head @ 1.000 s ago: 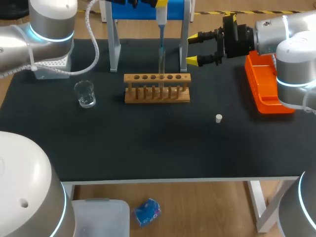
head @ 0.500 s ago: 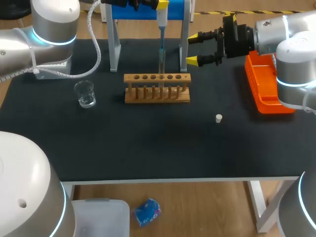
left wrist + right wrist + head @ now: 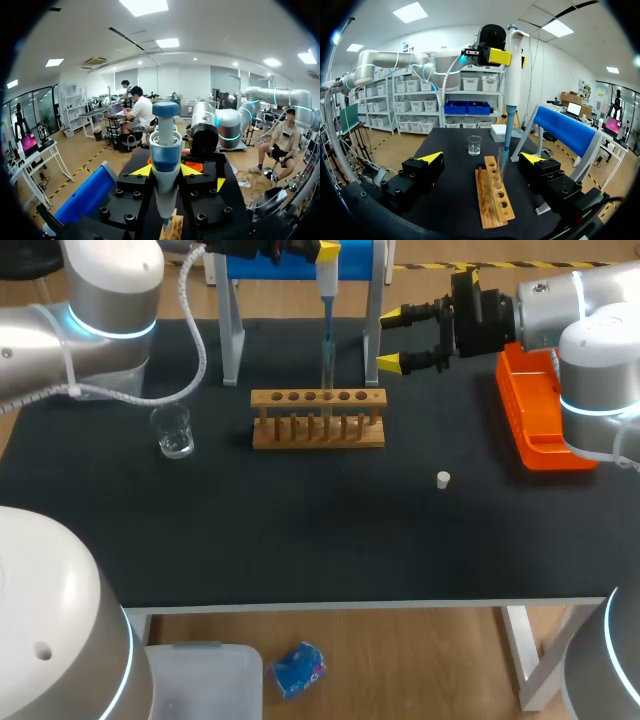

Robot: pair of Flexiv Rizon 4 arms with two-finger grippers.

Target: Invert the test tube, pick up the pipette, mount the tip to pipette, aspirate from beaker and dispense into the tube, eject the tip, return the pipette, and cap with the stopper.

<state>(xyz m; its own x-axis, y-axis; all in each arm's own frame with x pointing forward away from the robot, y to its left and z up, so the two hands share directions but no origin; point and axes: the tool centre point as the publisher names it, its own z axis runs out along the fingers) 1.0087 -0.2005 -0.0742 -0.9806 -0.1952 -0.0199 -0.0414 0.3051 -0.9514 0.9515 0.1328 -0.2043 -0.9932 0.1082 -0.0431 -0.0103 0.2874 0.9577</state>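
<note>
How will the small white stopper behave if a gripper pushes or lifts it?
The stopper looks tiny, so it is probably very light: a push would likely slide it across the black table. It seems round; tipped over, it may roll. Beside the right gripper's wide-open fingers it is small, so a grasp might slip.

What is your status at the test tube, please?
Left gripper shut on pipette, tip at test tube mouth. Right gripper open, empty, beside rack. Stopper loose on table. Nothing blocking the tube.
</note>
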